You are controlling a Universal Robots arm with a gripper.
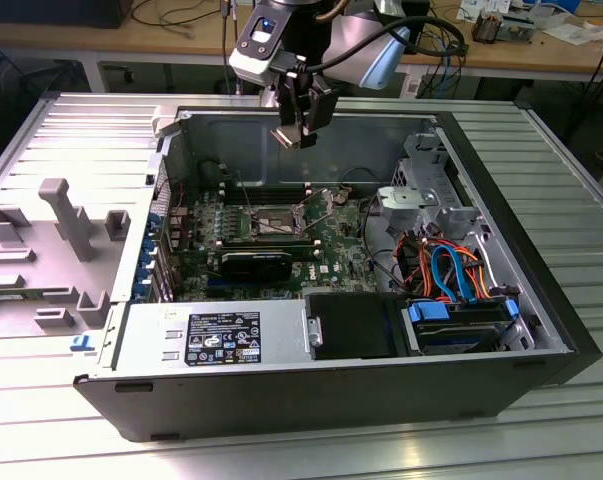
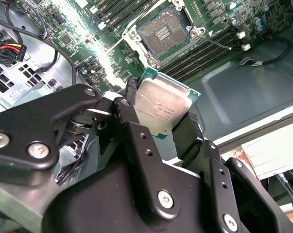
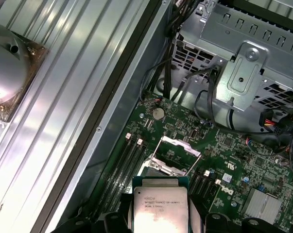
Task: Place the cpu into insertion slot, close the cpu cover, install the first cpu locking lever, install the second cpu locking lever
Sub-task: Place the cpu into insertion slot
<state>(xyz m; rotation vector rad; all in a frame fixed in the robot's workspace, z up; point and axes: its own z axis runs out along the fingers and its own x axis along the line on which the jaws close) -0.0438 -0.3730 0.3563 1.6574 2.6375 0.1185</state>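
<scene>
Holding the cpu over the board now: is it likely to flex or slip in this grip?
Probably stiff: the cpu is a flat metal-topped plate, unbent in the gripper. Slip seems possible: its smooth edges alone are pinched. Likely light, being so thin.

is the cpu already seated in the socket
No, in the second wrist view the pincer holds the cpu clear of the board, and the socket lies bare.

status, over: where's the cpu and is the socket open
Gripper shut on cpu, above the motherboard. Socket empty, cpu cover raised. Nothing seen blocking the socket.
</scene>
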